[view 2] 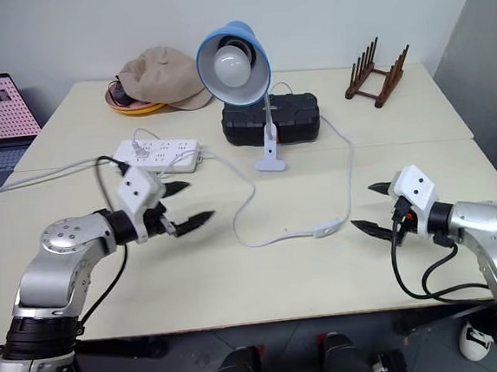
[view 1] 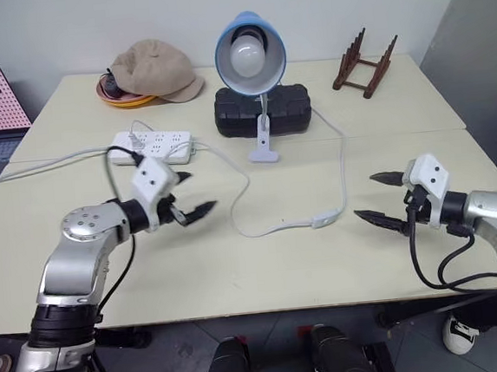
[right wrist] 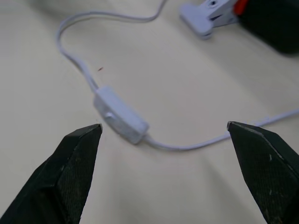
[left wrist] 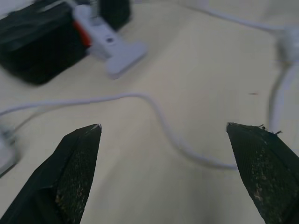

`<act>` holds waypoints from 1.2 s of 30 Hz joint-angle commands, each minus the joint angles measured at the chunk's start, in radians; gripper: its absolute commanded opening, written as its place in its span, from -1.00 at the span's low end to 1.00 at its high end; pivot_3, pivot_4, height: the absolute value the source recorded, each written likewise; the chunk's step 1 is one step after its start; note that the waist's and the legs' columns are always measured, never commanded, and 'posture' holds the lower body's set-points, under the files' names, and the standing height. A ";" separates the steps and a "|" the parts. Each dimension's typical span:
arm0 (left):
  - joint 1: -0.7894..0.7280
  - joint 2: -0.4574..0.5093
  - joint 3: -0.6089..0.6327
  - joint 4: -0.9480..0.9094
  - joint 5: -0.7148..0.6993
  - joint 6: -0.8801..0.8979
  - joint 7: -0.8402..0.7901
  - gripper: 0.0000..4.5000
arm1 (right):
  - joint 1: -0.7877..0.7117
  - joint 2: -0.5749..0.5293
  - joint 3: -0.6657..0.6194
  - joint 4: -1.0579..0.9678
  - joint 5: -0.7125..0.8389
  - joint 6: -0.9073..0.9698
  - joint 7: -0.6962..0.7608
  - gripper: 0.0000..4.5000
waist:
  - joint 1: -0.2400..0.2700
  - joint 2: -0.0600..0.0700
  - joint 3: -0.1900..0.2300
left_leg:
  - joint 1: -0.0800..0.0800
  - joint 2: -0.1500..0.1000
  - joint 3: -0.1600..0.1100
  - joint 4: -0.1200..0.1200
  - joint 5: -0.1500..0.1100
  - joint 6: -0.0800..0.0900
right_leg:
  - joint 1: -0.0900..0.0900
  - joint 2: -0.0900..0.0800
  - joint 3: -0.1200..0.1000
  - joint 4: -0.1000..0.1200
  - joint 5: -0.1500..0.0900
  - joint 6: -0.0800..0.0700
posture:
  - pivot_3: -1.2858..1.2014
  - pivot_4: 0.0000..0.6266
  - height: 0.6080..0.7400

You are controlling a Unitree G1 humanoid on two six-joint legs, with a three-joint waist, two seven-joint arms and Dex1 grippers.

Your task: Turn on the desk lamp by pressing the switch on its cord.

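The right tool (view 1: pixel 382 196) hovers just above the pale cream desk (view 1: pixel 239 274) with its two black fingers spread wide apart and nothing between them. Just ahead of its tips, a short way toward the middle of the desk, lies the small white oblong switch (view 1: pixel 323 220), flat on the surface and untouched; in the right wrist view it sits between the fingers' line of sight, nearer the one finger (right wrist: pixel 74 172). The thin white cord (view 1: pixel 261 230) runs from both ends of the switch, one side looping toward the left tool (view 1: pixel 190 194), whose fingers also stand wide apart and empty, above the desk. Beyond the switch, farther from both tools, the desk lamp (view 1: pixel 250 60) with its light-blue round shade and large white bulb stands on its white clip base, its bulb unlit, in front of a black box (view 1: pixel 290 108). A long white power strip (view 1: pixel 153 145) lies just beyond the left tool.
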 commanded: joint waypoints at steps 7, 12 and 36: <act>0.013 0.050 -0.128 -0.207 -0.042 -0.015 -0.173 0.98 | -0.288 0.043 0.212 0.331 -0.122 -0.196 0.273 1.00 | -0.014 0.001 0.001 | 0.000 0.000 -0.001 -0.001 0.000 0.000 | -0.001 0.001 -0.001 0.001 0.000 0.002 | 0.03 -0.52 1.00; 0.010 0.029 -0.135 -0.225 -0.054 -0.011 -0.167 0.98 | -0.357 0.091 0.260 0.453 -0.167 -0.263 0.325 1.00 | -0.016 0.001 0.001 | 0.000 0.000 -0.001 0.000 0.000 0.000 | -0.001 0.000 0.000 0.001 -0.001 0.001 | 0.03 -0.52 1.00; -0.003 0.003 -0.120 -0.242 -0.082 0.044 -0.137 1.00 | -0.453 0.198 0.261 0.681 -0.216 -0.334 0.396 -0.79 | -0.018 0.001 0.001 | 0.001 0.000 -0.001 0.000 0.000 0.000 | -0.001 0.001 0.000 0.005 0.002 0.005 | 0.03 -0.52 1.00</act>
